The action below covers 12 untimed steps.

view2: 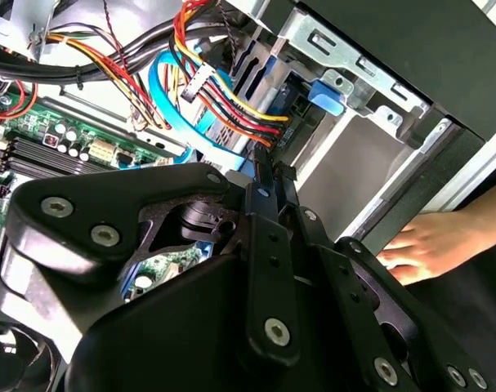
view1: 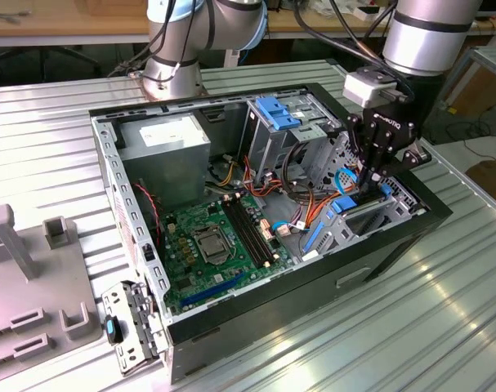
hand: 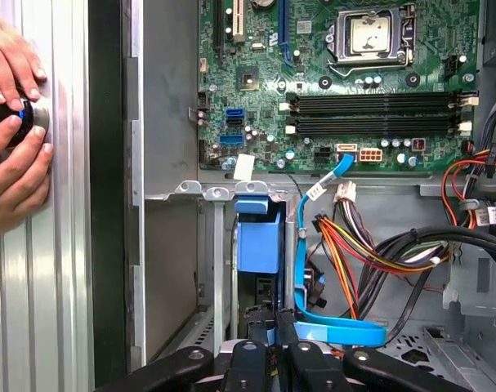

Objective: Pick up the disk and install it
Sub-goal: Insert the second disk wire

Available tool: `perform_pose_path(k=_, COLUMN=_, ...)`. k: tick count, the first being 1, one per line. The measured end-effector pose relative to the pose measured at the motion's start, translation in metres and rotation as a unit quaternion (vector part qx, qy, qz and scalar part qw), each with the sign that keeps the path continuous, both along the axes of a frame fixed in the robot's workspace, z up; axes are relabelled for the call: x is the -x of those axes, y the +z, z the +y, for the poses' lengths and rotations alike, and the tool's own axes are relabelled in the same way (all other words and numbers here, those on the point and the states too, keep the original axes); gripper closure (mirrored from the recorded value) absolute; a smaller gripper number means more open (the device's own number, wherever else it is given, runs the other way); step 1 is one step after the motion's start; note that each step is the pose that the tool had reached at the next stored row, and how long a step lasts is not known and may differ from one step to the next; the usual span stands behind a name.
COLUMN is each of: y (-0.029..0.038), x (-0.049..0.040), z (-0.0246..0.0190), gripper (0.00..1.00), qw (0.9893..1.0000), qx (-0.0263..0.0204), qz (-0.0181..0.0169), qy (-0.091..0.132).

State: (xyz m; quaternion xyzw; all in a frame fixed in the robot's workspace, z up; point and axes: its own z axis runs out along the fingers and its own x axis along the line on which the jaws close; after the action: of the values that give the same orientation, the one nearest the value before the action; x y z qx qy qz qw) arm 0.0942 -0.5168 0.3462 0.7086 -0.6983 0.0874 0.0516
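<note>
Black claw [hand: 268, 339] reaches down into the open computer case [view1: 395, 237], fingers nearly closed around the disk's [hand: 258, 237] top edge; disk stands upright in the drive bay beside the motherboard [hand: 346, 82]. Person's hands [hand: 11, 122] rest on the ribbed table [hand: 43, 286] just outside the case.

Pincer [view1: 377, 181] sits low in the drive bay at the open case's [view1: 133, 214] corner nearest the exterior view's right, fingers nearly together. Tight there: bundled power wires [hand: 370, 253] and a blue data cable [hand: 313, 269] crowd one side, the bay's metal wall [hand: 219, 269] the other. The disk [hand: 257, 237] stands in the slot just ahead. Room over the motherboard [view1: 219, 245] is free. A person's hands [hand: 15, 122] rest on the tabletop [view1: 354, 343] just outside the case wall.
</note>
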Motion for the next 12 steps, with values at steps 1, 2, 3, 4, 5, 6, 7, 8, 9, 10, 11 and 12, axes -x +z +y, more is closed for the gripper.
perform_pose_path(k=1, y=0.0, x=-0.0003, z=0.0, gripper=0.84, qw=1.0, qx=-0.0001, qz=0.0, qy=0.0)
perform_pose_path(k=2, y=-0.0001, x=-0.0004, z=0.0, gripper=0.84, qw=1.0, qx=-0.0001, qz=0.0, qy=0.0)
perform_pose_path(k=3, y=-0.0001, x=-0.0005, z=-0.0001, gripper=0.84, qw=1.0, qx=-0.0006, qz=0.0, qy=0.0)
perform_pose_path(k=4, y=-0.0004, x=-0.0005, z=-0.0001, gripper=0.84, qw=1.0, qx=-0.0035, qz=0.0, qy=0.0)
perform_pose_path(k=5, y=-0.0007, x=-0.0005, z=-0.0004, gripper=0.84, qw=1.0, qx=-0.0088, qz=0.0, qy=0.0)
perform_pose_path(k=6, y=-0.0008, x=-0.0005, z=-0.0009, gripper=0.84, qw=0.9999, qx=-0.0116, qz=0.0, qy=0.0)
perform_pose_path(k=7, y=-0.0009, x=-0.0006, z=-0.0018, gripper=0.84, qw=0.9999, qx=-0.014, qz=0.0, qy=0.0)
perform_pose_path(k=8, y=-0.0009, x=-0.0006, z=-0.0033, gripper=0.84, qw=0.9999, qx=-0.0155, qz=0.0, qy=0.0)
perform_pose_path(k=9, y=-0.0009, x=-0.0006, z=-0.0045, gripper=0.84, qw=0.9999, qx=-0.0164, qz=0.0, qy=0.0)
perform_pose_path(k=10, y=-0.0009, x=-0.0006, z=-0.0056, gripper=0.84, qw=0.9998, qx=-0.0181, qz=0.0, qy=0.0)
perform_pose_path(k=11, y=-0.0009, x=-0.0006, z=-0.0062, gripper=0.84, qw=0.9998, qx=-0.0205, qz=0.0001, qy=0.0)
perform_pose_path(k=12, y=-0.0009, x=-0.0006, z=-0.0068, gripper=0.84, qw=0.9996, qx=-0.0273, qz=0.0001, qy=0.0)
